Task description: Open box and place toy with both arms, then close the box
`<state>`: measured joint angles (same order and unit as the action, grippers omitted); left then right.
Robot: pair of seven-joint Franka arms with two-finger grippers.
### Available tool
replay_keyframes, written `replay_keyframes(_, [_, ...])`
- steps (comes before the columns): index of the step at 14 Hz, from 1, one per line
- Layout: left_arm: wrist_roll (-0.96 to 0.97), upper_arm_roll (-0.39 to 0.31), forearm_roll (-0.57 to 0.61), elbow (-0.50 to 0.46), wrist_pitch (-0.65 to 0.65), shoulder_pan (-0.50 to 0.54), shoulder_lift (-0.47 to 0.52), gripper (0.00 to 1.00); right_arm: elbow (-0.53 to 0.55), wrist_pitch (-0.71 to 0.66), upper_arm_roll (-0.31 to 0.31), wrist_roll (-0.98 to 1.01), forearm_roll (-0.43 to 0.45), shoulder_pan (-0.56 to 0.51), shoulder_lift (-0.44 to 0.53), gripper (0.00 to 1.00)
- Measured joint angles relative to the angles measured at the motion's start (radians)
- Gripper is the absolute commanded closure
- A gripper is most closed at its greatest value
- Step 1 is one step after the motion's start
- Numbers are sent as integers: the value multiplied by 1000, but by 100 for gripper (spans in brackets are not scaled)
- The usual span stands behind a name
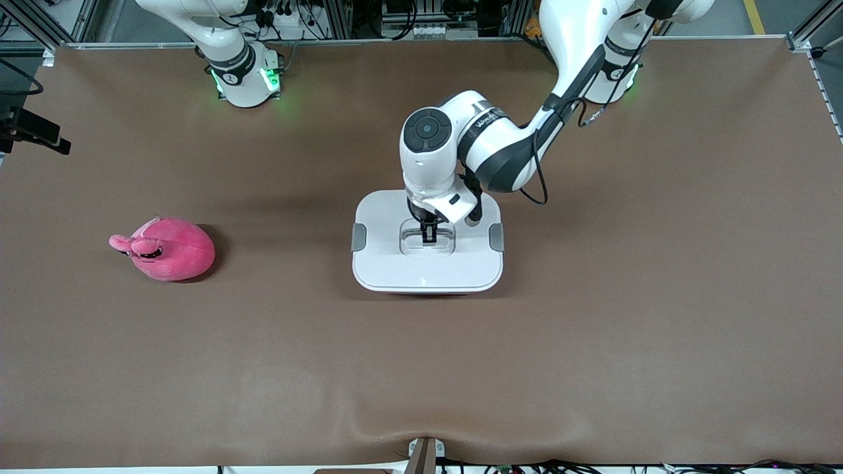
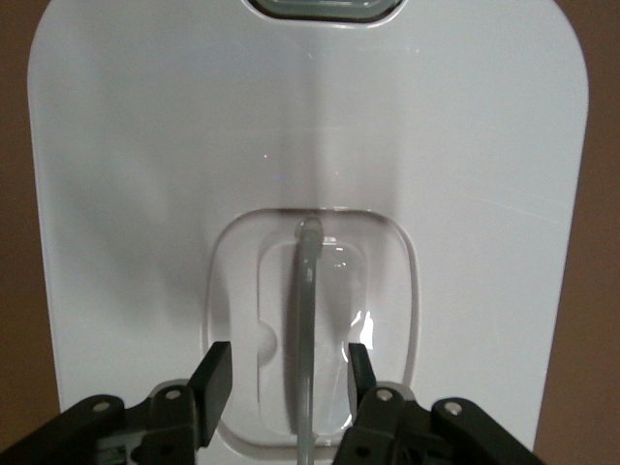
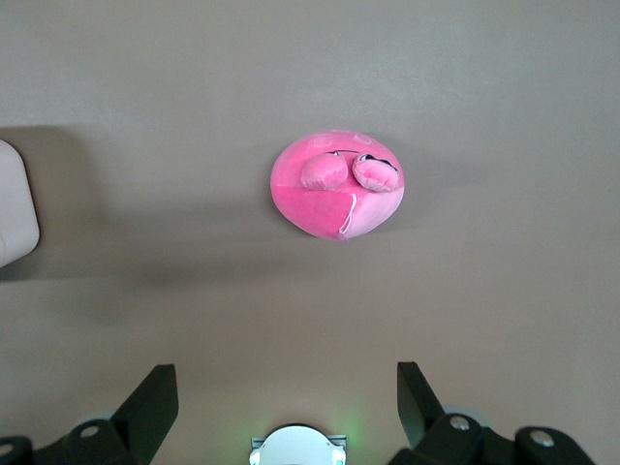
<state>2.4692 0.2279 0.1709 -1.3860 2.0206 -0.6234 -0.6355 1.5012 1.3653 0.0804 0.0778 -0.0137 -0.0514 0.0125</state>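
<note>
Front view: the left gripper [image 1: 429, 232] dips into the recessed handle [image 1: 427, 241] of the closed box [image 1: 427, 263]; the toy [image 1: 168, 249] lies well apart toward the right arm's end.

Left wrist view: 2 fingers [image 2: 215, 376] stand half-spread astride the handle bar [image 2: 308, 320]; centring before pinching should keep the lid level.

Right wrist view: the right gripper [image 3: 288, 402] waits spread wide, the toy below it.
</note>
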Motion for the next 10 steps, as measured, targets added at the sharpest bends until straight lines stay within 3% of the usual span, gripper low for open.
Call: replay_keyframes(10, [12,0,0,0,2,-14,-3,74,0,-1,-2,0,0,0,-2,0])
